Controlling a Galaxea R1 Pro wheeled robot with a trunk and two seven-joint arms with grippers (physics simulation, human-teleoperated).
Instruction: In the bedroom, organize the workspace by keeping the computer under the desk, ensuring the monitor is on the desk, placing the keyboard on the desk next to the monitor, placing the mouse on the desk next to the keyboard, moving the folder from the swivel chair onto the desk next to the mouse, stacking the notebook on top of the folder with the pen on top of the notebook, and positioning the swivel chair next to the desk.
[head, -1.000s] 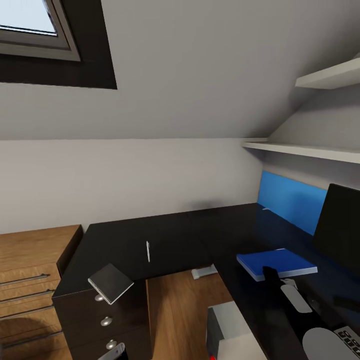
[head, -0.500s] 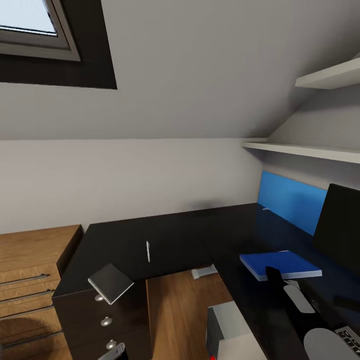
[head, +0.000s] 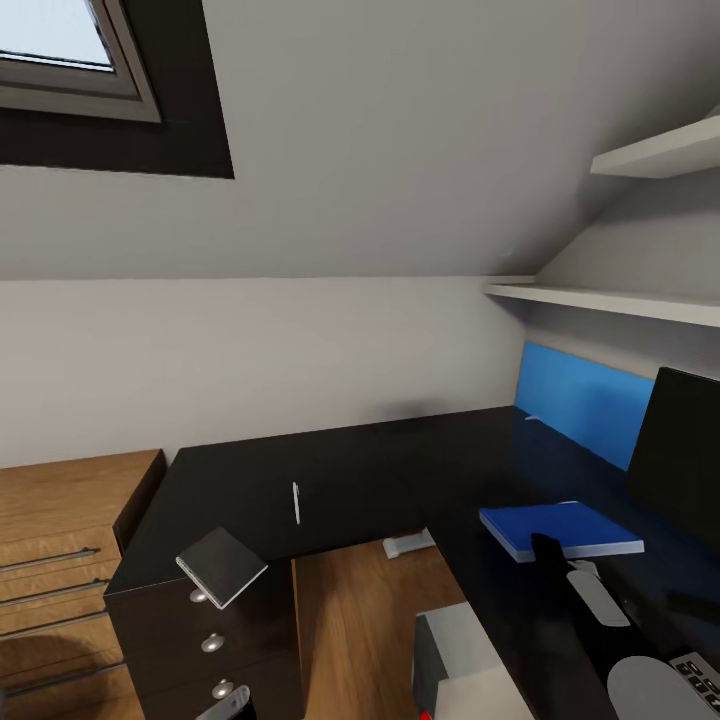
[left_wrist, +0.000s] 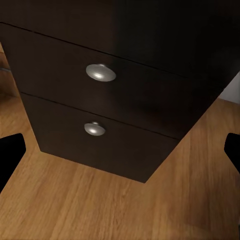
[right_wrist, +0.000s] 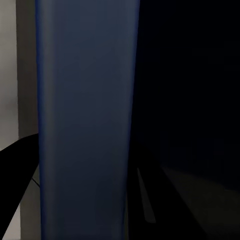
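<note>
Folder (head: 560, 530) is between your right tool's fingers at the bench, grip unreadable; left tool (left_wrist: 120, 150) gapes empty, so fetch the overhanging notebook (head: 221, 566) squarely.

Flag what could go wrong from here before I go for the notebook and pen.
The notebook overhangs the desk corner above the drawer unit; a clumsy nudge could tip it to the floor. The pen is thin and lies flat, so it may roll or slip from a pinch. The right arm has the folder between its fingers and could shift it when moving.
</note>
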